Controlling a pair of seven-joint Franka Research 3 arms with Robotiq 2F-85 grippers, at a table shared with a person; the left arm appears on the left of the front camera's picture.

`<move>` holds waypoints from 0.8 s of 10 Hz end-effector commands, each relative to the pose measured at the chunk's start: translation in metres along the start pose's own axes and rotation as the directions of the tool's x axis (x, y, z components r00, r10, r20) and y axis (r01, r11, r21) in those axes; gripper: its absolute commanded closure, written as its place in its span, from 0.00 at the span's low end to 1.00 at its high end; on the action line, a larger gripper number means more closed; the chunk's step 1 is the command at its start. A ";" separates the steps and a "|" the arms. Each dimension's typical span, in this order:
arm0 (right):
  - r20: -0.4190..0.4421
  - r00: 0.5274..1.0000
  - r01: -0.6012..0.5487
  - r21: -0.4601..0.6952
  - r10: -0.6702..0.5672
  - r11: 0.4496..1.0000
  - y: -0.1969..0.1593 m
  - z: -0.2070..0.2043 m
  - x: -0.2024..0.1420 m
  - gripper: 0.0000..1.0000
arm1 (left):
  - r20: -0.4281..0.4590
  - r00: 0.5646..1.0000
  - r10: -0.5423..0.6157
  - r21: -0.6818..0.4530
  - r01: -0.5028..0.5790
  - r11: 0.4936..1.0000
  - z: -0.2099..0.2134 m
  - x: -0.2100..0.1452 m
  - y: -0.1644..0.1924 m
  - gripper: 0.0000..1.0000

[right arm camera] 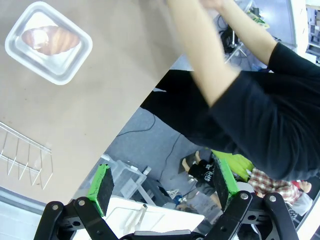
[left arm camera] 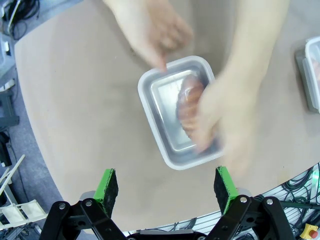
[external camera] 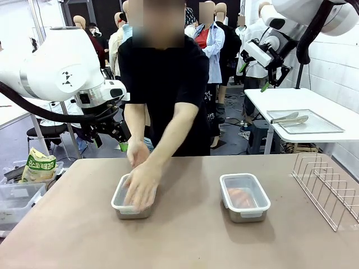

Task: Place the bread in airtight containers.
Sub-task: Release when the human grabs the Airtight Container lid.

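Note:
Two steel tins stand on the brown table. The left tin holds a golden-brown bread roll, and one of the person's hands moves over its side, the other held near its back corner; whether a lid is on it is blurred. The right tin is covered by a clear lid with a white rim, with a roll showing through. My left gripper hangs open above the table's far left edge, empty. My right gripper is raised high at the far right, open and empty.
A wire rack stands at the table's right edge. Behind it a white side table carries a flat steel tray with tongs. Clear plastic tubs and a snack bag sit off the table's left side.

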State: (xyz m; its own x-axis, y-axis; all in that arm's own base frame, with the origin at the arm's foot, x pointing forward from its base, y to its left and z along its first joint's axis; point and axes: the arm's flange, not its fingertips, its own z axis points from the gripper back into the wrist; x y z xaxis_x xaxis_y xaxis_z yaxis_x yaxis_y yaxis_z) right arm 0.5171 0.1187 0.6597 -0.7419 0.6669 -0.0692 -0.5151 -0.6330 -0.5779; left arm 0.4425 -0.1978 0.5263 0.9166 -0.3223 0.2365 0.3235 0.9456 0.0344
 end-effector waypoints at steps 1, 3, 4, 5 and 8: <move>0.001 1.000 0.005 -0.011 -0.005 1.000 -0.001 0.000 0.000 0.00 | -0.003 1.000 0.016 0.022 -0.016 1.000 0.001 0.000 0.001 0.00; 0.001 1.000 0.005 -0.011 -0.005 1.000 -0.001 0.000 0.000 0.00 | -0.003 1.000 0.016 0.022 -0.016 1.000 0.001 0.000 0.001 0.00; 0.001 1.000 0.005 -0.011 -0.005 1.000 -0.001 0.000 0.000 0.00 | -0.003 1.000 0.016 0.022 -0.016 1.000 0.001 0.000 0.001 0.00; 0.001 1.000 0.005 -0.011 -0.005 1.000 -0.001 0.000 0.000 0.00 | -0.003 1.000 0.016 0.022 -0.016 1.000 0.001 0.000 0.001 0.00; 0.001 1.000 0.005 -0.011 -0.005 1.000 -0.001 0.000 0.000 0.00 | -0.003 1.000 0.016 0.022 -0.016 1.000 0.001 0.000 0.001 0.00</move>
State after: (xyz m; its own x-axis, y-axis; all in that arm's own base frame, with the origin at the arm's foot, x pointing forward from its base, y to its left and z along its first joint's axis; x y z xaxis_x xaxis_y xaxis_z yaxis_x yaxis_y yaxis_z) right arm 0.5171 0.1187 0.6597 -0.7419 0.6670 -0.0692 -0.5152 -0.6330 -0.5779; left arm 0.4425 -0.1978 0.5263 0.9166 -0.3222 0.2365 0.3235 0.9456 0.0344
